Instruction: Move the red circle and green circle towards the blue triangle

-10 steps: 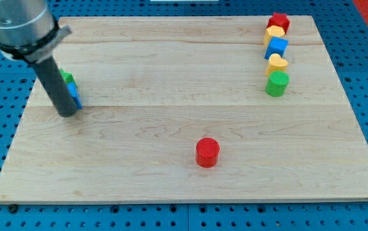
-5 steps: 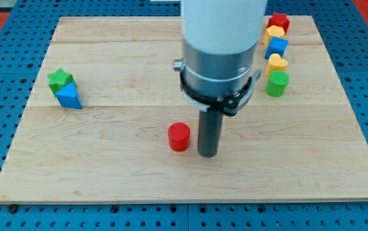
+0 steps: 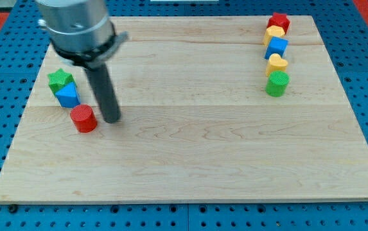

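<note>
The red circle (image 3: 83, 119) lies at the view's left, just below and right of the blue triangle (image 3: 67, 96), nearly touching it. My tip (image 3: 112, 119) rests on the board right beside the red circle, on its right side. The green circle (image 3: 277, 83) stands far off at the view's right, at the lower end of a column of blocks. A green star-shaped block (image 3: 59, 79) sits against the top of the blue triangle.
At the view's upper right a column holds a red block (image 3: 279, 22), a yellow block (image 3: 273, 33), a blue cube (image 3: 276, 47) and a yellow heart (image 3: 276, 63) above the green circle. The wooden board (image 3: 190, 173) lies on a blue pegboard.
The red circle has slid from the board's middle bottom leftwards to beside the blue triangle. My tip went with it on its right side. The green circle has not moved.
</note>
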Controlling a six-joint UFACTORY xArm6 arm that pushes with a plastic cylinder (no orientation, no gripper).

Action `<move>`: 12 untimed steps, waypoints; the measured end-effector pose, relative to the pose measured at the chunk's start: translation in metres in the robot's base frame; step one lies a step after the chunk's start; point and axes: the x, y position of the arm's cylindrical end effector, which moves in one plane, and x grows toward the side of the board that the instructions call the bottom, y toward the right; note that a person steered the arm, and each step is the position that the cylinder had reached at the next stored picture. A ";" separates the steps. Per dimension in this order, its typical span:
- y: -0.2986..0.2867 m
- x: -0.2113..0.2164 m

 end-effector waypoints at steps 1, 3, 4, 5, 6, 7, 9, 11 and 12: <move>-0.022 0.049; -0.075 -0.010; -0.021 -0.010; 0.112 0.000; 0.243 -0.016; 0.315 -0.057; 0.181 -0.092; 0.123 -0.147; 0.026 -0.146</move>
